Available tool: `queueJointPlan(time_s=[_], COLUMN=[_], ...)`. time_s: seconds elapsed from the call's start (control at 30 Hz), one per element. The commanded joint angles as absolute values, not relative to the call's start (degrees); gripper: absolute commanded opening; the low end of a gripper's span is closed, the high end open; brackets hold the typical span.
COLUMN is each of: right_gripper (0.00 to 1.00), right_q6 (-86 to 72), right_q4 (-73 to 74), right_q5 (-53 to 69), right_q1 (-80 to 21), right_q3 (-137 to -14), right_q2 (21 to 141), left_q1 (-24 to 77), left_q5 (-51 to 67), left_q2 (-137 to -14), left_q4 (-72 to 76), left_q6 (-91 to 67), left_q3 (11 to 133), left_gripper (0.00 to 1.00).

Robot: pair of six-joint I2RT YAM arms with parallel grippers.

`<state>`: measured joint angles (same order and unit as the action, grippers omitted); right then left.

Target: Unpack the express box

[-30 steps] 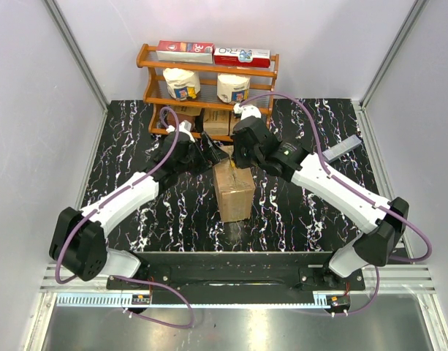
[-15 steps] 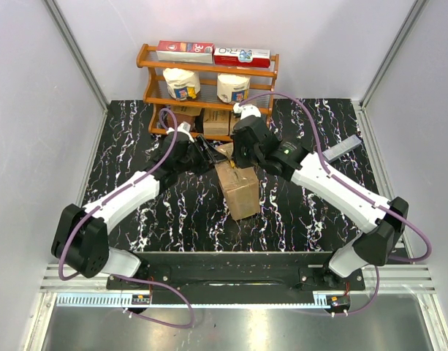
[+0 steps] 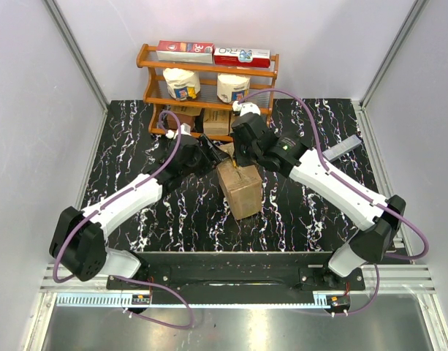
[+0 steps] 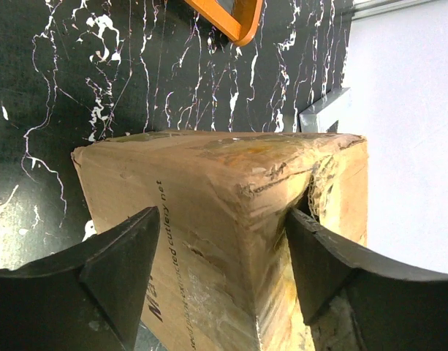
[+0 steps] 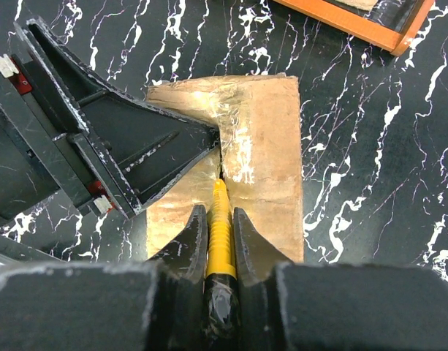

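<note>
The express box (image 3: 243, 194), a brown taped carton, stands on the black marbled table between both arms. My left gripper (image 3: 211, 154) straddles its top left edge (image 4: 245, 219). One finger (image 4: 121, 267) lies beside the lettered side face, while the other finger (image 4: 322, 263) has its tip at the cracked top seam; the jaws stand wide apart. Over the box top, my right gripper (image 5: 220, 219) is shut on a yellow knife (image 5: 221, 212). The knife's tip rests in the taped seam of the box (image 5: 267, 168), right next to the left finger's tip (image 5: 198, 142).
An orange wooden rack (image 3: 209, 69) stands at the back, holding red packets, white jars and small cartons; its foot (image 5: 355, 25) is just beyond the box. A grey metal bar (image 3: 342, 149) lies at the right. White walls enclose the table.
The box has turned and slid a little to the right. My left gripper narrowed, then widened again at the box's top edge. The right gripper kept its hold on the knife.
</note>
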<state>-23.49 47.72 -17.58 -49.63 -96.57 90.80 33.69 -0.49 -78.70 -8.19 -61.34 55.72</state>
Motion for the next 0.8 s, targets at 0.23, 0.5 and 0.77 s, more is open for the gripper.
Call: queueJointPlan(time_s=[0.23, 0.5, 0.77], right_gripper=[0.0, 0.0, 0.0], right_q6=[-20.83, -18.55, -18.02], right_q4=[47.02, 45.26, 43.77], right_q5=[-18.19, -17.14, -15.73], right_q1=[-50.45, -50.54, -50.54], right_q3=[-98.17, -97.12, -93.79], right_q2=[88.51, 86.92, 85.43], left_q1=[33.84, 33.84, 32.78], left_q5=[-3.52, -3.33, -1.58], left_q2=[-69.53, -73.12, -80.15], left_q4=[-2.56, 0.54, 0.52], left_q6=[-51.34, -49.22, -48.69], left_q3=[54.15, 55.18, 58.45], left_gripper=[0.87, 0.9, 0.92])
